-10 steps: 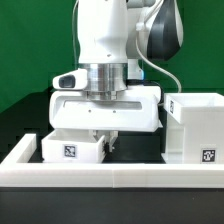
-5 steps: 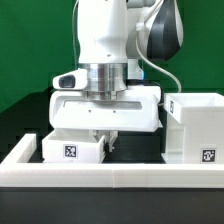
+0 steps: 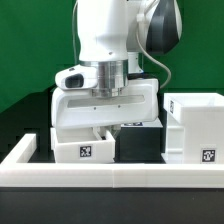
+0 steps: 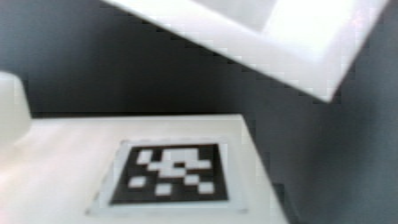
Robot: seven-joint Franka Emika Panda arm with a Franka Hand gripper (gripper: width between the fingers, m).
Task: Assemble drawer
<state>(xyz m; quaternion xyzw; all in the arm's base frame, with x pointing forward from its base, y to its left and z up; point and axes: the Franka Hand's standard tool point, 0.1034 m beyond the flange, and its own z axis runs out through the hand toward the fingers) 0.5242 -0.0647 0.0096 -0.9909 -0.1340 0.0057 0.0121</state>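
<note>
Exterior view: hand (image 3: 107, 133) low over small tray (image 3: 85, 151), near housing (image 3: 195, 125); finger spread hidden, cannot tell.

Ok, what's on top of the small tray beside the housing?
The gripper sits directly over the small tray, low against its rim. The tray's inside is hidden behind its tagged wall and the gripper.

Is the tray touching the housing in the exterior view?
No, a dark gap shows between the tray and the housing.
</note>
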